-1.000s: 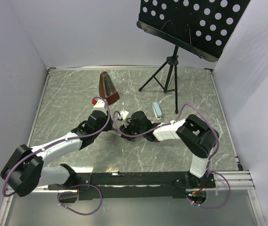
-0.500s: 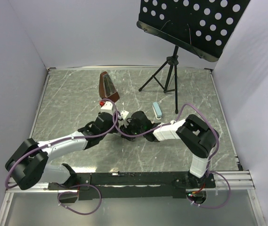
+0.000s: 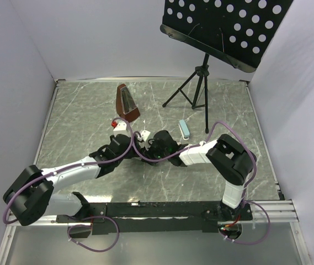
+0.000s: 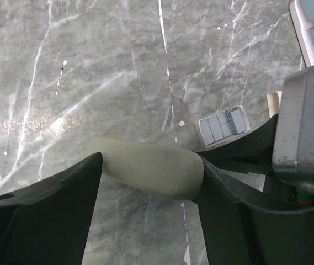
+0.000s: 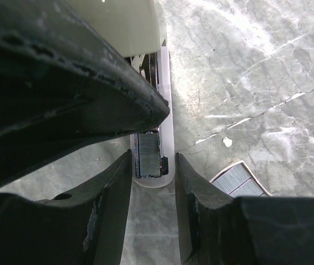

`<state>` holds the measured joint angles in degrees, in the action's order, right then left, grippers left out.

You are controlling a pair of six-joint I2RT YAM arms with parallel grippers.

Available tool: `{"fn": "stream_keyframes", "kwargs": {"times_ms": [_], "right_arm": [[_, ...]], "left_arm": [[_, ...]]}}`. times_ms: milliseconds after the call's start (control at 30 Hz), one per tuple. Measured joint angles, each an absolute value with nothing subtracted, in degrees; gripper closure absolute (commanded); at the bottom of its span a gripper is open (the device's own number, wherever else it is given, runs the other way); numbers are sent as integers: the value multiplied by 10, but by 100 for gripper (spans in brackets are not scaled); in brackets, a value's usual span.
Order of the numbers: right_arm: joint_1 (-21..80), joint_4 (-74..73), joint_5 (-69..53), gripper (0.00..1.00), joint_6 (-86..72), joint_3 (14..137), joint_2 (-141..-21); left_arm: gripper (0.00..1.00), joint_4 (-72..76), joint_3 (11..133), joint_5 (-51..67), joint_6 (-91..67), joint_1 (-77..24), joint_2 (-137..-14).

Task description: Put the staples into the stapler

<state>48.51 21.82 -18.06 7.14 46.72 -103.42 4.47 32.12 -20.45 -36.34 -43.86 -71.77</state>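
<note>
Two staplers; one each: staple box, metronome, stand.

Two-arm unit. Left arm, right arm: white mid-links, bulky black joint housings. Purple cables looped alongside. Black base rail with aluminium end.

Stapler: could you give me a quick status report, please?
Right end effector clamps stapler base. Left end effector straddles lid, grip unclear. Staples appear seated in magazine; box alongside.
</note>
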Motion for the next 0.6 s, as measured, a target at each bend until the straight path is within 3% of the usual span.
{"fn": "stream_keyframes", "kwargs": {"times_ms": [167,433,600], "right_arm": [[485,218,-181,100,71,467,-1034],[484,219,-190,99,71,467,-1034],[486,218,-207,99,72,467,-1034]], "left_arm": [[23,40,321,-204,-376,-439,-718],[4,11,321,-206,-394,-436,-706],[0,-14,317,-204,-406,-436,-689]]}}
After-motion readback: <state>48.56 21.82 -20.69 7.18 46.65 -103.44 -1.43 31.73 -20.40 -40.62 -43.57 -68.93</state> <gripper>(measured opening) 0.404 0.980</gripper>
